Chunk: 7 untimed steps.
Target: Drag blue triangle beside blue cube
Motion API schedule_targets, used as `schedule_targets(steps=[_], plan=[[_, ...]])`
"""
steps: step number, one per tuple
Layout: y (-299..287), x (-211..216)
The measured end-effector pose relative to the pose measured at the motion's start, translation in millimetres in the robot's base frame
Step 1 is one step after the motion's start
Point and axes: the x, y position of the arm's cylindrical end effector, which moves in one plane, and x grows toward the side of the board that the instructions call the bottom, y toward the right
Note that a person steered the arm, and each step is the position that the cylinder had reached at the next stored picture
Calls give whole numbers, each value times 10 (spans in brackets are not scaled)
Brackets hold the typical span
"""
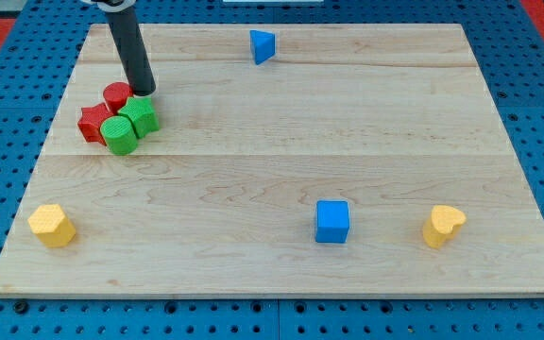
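Observation:
The blue triangle (263,45) sits near the view's top edge of the wooden board (281,142), a little left of centre. The blue cube (331,222) lies toward the view's bottom, right of centre, far from the triangle. My tip (144,92) is at the view's upper left, low down right behind a cluster of red and green blocks, well left of the blue triangle.
The cluster holds a red cylinder (116,95), a red star-like block (93,124), a green cylinder (119,134) and a green block (142,115). A yellow block (52,225) lies at the bottom left, another yellow block (443,226) at the bottom right.

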Motion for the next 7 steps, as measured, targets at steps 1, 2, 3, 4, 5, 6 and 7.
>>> schedule_targets(steps=[1, 2, 3, 4, 5, 6, 7], plan=[[556, -468], [1404, -760], [1086, -1003], [1136, -1166], [1854, -1158], [2096, -907], [1875, -667]])
